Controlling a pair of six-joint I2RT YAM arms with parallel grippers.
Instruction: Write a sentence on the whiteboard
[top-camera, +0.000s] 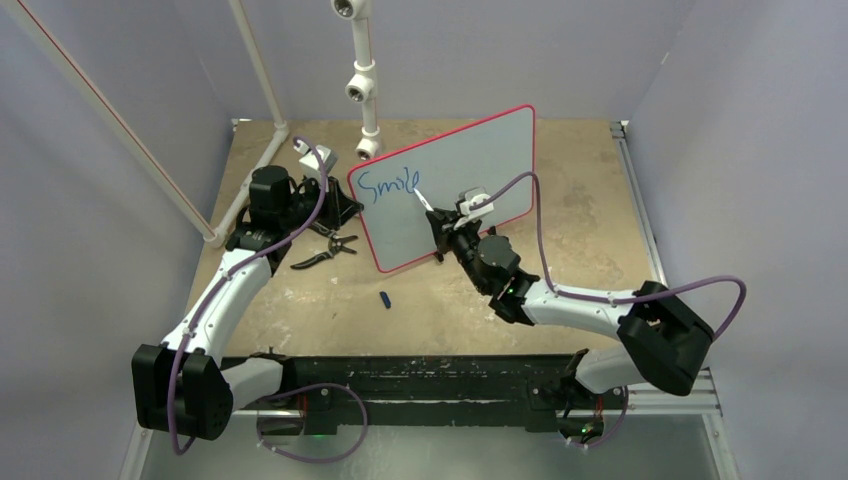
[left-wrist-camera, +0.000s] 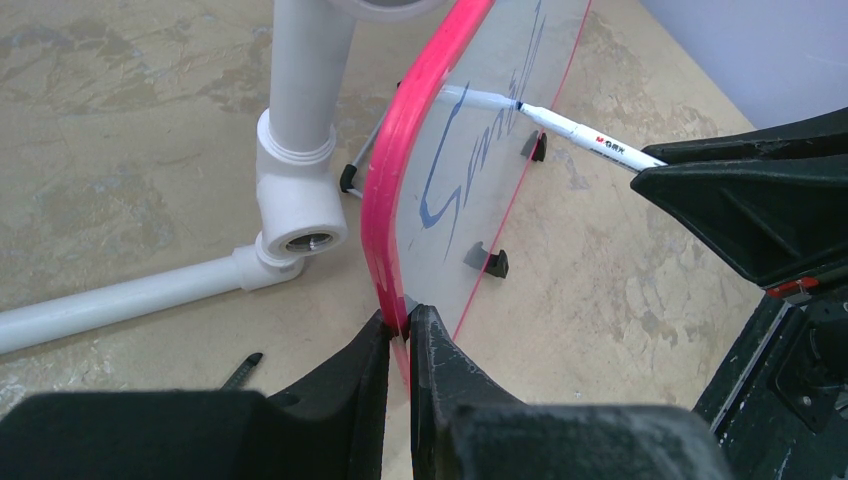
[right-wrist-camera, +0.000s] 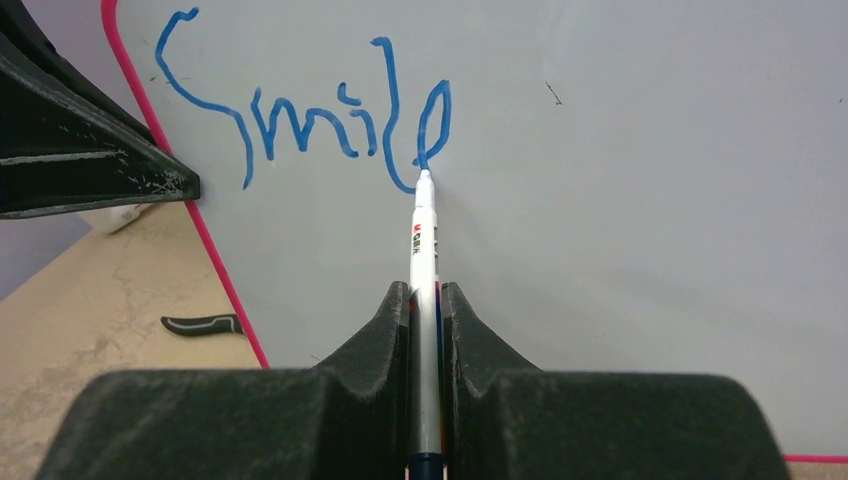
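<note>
One word, "Smile", is on the pale grey-white whiteboard (top-camera: 480, 160) with the thin red frame, so the blue handwritten sentence (right-wrist-camera: 300, 120) is only partly done. The board stands up on its edge near the middle of the sandy brown worktop (top-camera: 440, 310), close to a white plastic pipe (left-wrist-camera: 300, 150). The left pincer (left-wrist-camera: 400, 328) is pinching the red frame at the board's left edge to hold it up. The right pincer (right-wrist-camera: 425, 300) is pressed tight on a thin white marker pen (right-wrist-camera: 424, 235), and the pen tip touches the board at the end of the letter "e". I think the board could tip or slide if the pen pushes too hard, because only one edge is held. The pen could also slip in the pincer, and then the letters would go wobbly. A pair of black pliers (top-camera: 325, 250) and a small dark blue cap (top-camera: 385, 298) lie on the worktop, well apart from the pen. I see no box, bowl or cup, so nothing is inside anything.
</note>
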